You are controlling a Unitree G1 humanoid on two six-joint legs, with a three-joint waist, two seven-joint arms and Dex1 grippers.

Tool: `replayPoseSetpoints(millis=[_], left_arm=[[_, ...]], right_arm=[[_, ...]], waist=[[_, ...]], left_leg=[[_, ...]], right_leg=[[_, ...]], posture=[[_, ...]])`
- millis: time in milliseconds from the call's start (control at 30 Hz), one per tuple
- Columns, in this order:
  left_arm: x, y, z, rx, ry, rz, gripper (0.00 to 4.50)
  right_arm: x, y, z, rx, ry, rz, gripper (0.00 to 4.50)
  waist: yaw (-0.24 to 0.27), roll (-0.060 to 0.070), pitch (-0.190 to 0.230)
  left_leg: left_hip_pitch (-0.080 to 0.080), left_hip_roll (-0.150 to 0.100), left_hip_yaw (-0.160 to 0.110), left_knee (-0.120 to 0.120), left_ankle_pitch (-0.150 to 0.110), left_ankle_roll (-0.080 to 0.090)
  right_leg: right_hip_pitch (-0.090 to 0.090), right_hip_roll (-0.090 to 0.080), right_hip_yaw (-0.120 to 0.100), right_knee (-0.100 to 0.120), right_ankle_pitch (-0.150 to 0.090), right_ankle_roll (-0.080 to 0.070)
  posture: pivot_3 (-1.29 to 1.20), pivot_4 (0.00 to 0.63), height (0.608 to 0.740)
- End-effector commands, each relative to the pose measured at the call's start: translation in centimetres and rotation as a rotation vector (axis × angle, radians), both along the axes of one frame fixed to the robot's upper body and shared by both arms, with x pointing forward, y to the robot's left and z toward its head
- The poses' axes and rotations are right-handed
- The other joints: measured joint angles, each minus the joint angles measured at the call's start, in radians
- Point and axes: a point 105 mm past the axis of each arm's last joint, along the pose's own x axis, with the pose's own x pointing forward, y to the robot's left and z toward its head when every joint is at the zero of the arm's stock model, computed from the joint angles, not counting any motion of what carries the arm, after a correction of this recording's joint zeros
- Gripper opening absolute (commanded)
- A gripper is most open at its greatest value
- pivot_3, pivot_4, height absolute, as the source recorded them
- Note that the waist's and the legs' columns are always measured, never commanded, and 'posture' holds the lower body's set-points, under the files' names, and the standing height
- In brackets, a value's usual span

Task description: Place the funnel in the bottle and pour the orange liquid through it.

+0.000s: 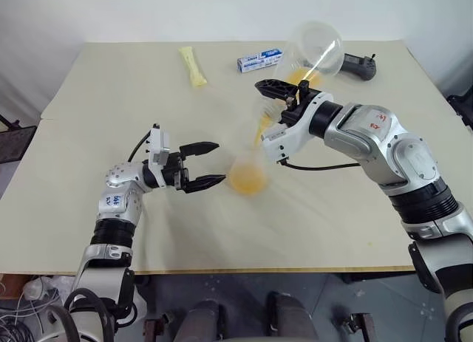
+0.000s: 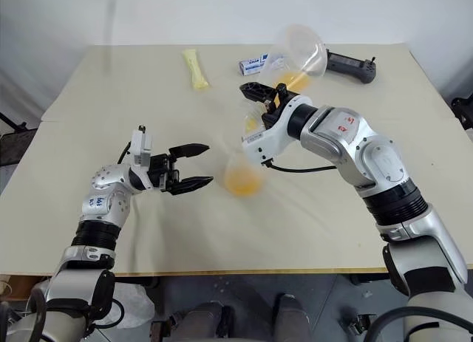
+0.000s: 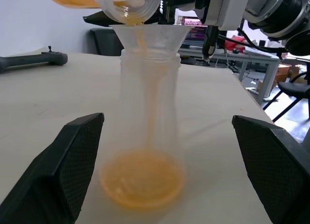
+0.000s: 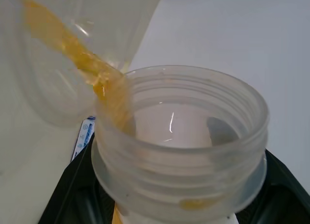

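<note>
Pouring hinges on the tilted round vessel (image 1: 314,50), gripped at its neck by the clenched right gripper (image 1: 284,91), keeping its mouth directly above the funnel (image 3: 147,35) seated in the upright bottle (image 1: 250,168) at frame centre. Orange liquid (image 3: 143,183) pools in the bottle's base, apparently still streaming. The left gripper (image 1: 205,165), spread wide, flanks the bottle without touching, with open table (image 1: 111,98) around.

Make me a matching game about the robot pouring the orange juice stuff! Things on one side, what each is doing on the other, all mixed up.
Things:
1. left gripper
2. right gripper
3. funnel
4. bottle

States:
A. sits in the bottle's neck, catching the stream
B. stands on the table with orange liquid pooled at its bottom
C. open, fingers either side of the bottle, not touching it
D. shut on the round clear vessel, tipping it

Pairs: 1-C, 2-D, 3-A, 4-B
</note>
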Motion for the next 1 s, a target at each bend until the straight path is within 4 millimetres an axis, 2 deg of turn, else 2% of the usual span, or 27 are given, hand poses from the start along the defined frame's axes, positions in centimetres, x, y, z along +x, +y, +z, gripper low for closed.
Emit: replayPoseSetpoints(millis=[33,1000], left_arm=[[0.10,-0.03,1.31,-0.018,-0.052,-0.002,4.50],[0.31,-0.46,1.37,-0.012,-0.056,-0.025,4.50]], right_arm=[[-0.51,-0.45,2.52,0.008,-0.081,-0.004,2.49],[-1.39,0.23,3.16,-0.023,-0.137,0.040,2.49]], waist=[[0.000,0.000,0.000],[0.000,0.000,0.000]], left_leg=[[0.000,0.000,0.000,0.000,0.000,0.000],[0.000,0.000,0.000,0.000,0.000,0.000]], right_leg=[[0.000,0.000,0.000,0.000,0.000,0.000],[0.000,0.000,0.000,0.000,0.000,0.000]], posture=[[0.00,0.150,0.740],[0.00,0.150,0.740]])
